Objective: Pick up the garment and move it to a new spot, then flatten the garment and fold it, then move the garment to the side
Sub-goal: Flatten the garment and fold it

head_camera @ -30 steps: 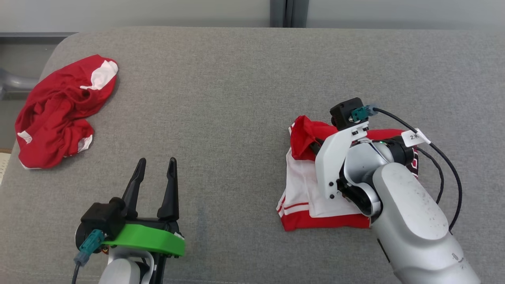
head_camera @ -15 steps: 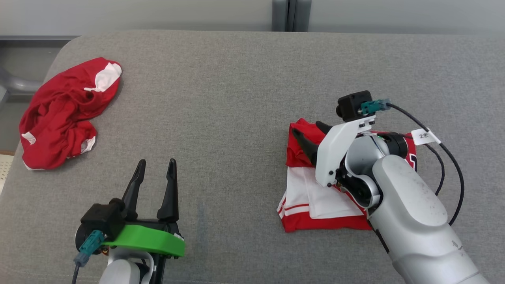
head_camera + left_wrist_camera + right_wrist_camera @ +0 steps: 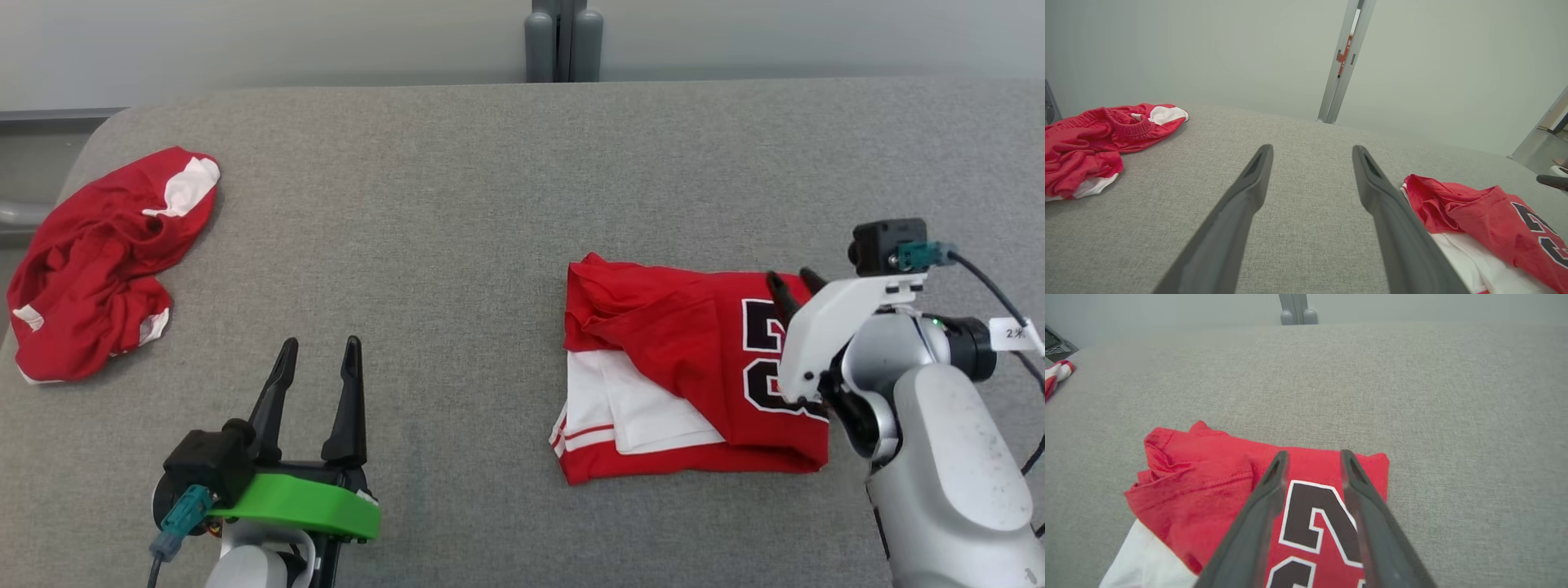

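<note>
Grey woven fabric covered the broad padded surface (image 3: 457,204) on which everything lay. The folded jersey (image 3: 678,359) sat on the robot's right half of it, a roughly rectangular packet: red cloth on top, with a white panel and a red-and-white striped hem showing along its near left part. Its far left corner was rumpled into a few soft ridges. A black number (image 3: 763,359) edged in white ran along the packet's right end.

The right gripper (image 3: 789,279) was above that right end, its two dark fingers parted with a clear gap between them and nothing caught in the gap. In the right wrist view the fingers framed the top of the number, and their tips lay near the jersey's far edge. The tips were clear of the cloth. A white bracket (image 3: 824,327) and a small black camera (image 3: 886,245) rode on that wrist.

The left gripper (image 3: 321,347) hovered at the near left, well apart from the jersey, its jaws spread wide and empty over bare grey fabric, behind a green bracket (image 3: 302,502).

A crumpled red garment (image 3: 98,261) with white patches lay in a heap at the far left edge of the surface. A grey post (image 3: 563,41) stood against the pale wall behind
</note>
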{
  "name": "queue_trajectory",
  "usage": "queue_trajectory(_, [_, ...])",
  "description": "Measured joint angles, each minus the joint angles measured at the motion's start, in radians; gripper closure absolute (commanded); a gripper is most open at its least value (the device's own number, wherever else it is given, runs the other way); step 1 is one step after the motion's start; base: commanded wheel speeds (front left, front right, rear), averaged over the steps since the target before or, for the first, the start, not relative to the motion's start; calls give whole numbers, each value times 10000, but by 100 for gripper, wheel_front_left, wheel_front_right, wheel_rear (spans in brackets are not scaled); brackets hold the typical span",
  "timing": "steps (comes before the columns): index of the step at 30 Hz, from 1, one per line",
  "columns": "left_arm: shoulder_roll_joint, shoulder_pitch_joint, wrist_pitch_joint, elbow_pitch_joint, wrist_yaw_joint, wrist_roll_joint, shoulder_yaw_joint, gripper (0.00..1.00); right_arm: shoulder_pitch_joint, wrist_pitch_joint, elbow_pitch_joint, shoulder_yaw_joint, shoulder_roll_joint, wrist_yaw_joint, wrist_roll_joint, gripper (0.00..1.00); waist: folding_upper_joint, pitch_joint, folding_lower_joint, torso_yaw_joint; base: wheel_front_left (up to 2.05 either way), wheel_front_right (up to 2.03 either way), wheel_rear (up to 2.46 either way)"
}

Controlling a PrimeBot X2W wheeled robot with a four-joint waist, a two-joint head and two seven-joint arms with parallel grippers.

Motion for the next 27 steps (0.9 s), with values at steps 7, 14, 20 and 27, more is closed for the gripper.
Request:
queue_trajectory(7, [15,4,-2,-27,0,92,67,0,291,63,723,401,-31,2,-523,100,0,129,0,-97,0,0,0])
queue_trajectory(14, [31,-46,-2,-54,0,251,130,0,212,-4,1321,1770,188,2,128,100,0,213,0,22,0,0,0])
queue_trajectory(20, [54,-44,-2,-38,0,305,320,0,438,290,485,3754,186,2,949,100,0,156,0,45,0,0,0])
queue_trajectory(27, [63,-44,-2,-50,0,345,614,0,908,433,-1327,5695,209,4,2485,79,0,154,0,-166,0,0,0])
